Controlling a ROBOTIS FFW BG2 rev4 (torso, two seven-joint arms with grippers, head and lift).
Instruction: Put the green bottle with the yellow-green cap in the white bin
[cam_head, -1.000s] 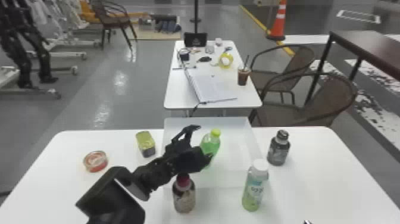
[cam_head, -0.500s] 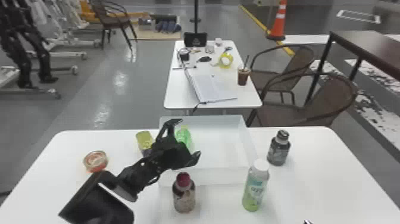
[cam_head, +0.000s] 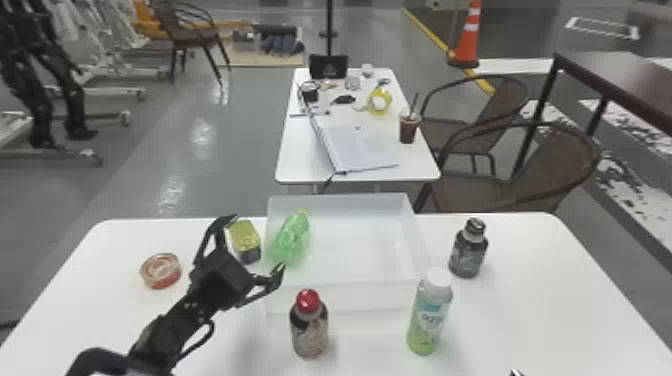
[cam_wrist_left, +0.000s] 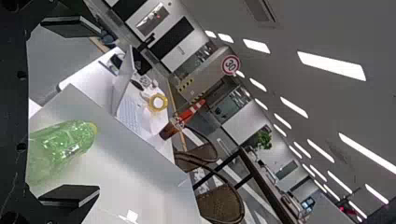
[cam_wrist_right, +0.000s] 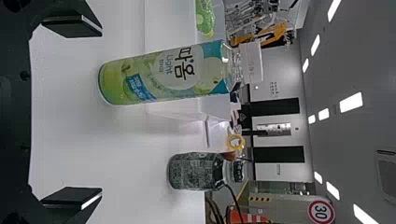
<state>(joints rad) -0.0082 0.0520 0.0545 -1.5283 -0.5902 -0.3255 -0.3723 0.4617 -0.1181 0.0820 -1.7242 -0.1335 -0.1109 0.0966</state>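
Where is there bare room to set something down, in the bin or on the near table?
In the white bin, right of the green bottle; on the near table, right of the dark bottle; and between the red-capped bottle and white-capped bottle. Crowded: around the left claw, beside the yellow-topped box.

Your left claw (cam_head: 259, 242) is black, with angular, tapering fingers (cam_head: 204, 245). Right behind it you have a boxy black housing (cam_head: 220, 280). Farther back, your black arm (cam_head: 162, 335) carries small pale dots and a black cable (cam_head: 212, 330) looping out from its side.
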